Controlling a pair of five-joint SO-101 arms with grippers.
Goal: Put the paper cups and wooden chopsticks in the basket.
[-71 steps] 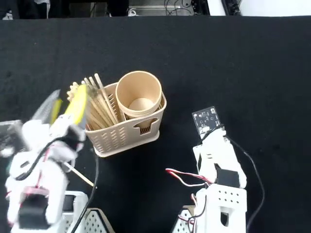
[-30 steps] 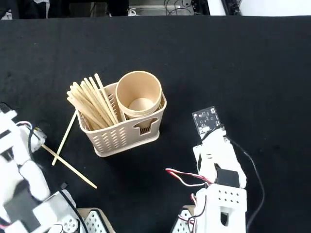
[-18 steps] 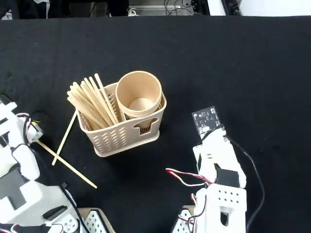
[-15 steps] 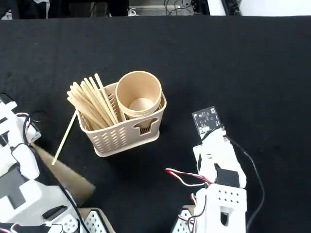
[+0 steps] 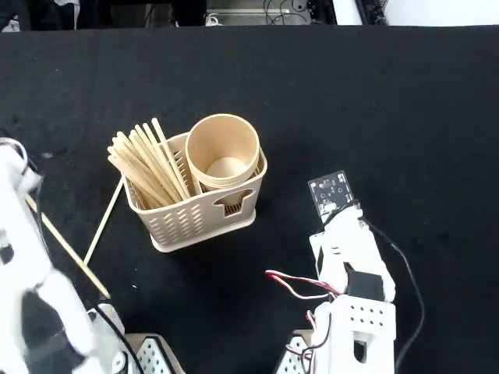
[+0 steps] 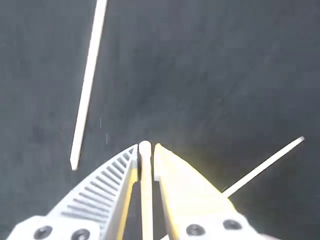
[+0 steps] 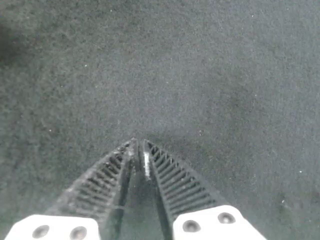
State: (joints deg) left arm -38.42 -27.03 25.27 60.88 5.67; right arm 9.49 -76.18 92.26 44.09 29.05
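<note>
Nearest, the right arm (image 5: 351, 261) sits folded low by its base. The right gripper (image 7: 138, 145) hangs over bare black table (image 5: 374, 101) with its jaws drawn together on nothing.

Across from it, the left arm (image 5: 23, 257) stands at the table's edge. The left gripper (image 6: 146, 147) has its jaws pinched narrow on a thin chopstick (image 6: 145, 190), whose rounded end shows just between the tips. A slanting stick (image 5: 66, 248) runs from that arm's head back toward the bases. In the left wrist view, a length of it (image 6: 262, 166) juts out from behind the yellow jaw. I cannot tell whether it is the same stick as the pinched one.

A little farther on, a loose chopstick (image 5: 103, 222) (image 6: 87, 85) lies flat on the table just beside the basket (image 5: 195, 214), its far end near the basket's wall.

The basket stands upright near the table's middle. One compartment, on the left arm's side, holds a bundle of chopsticks (image 5: 148, 164) leaning outward over the rim. The other holds the stacked paper cups (image 5: 222, 148), upright and open upward.
</note>
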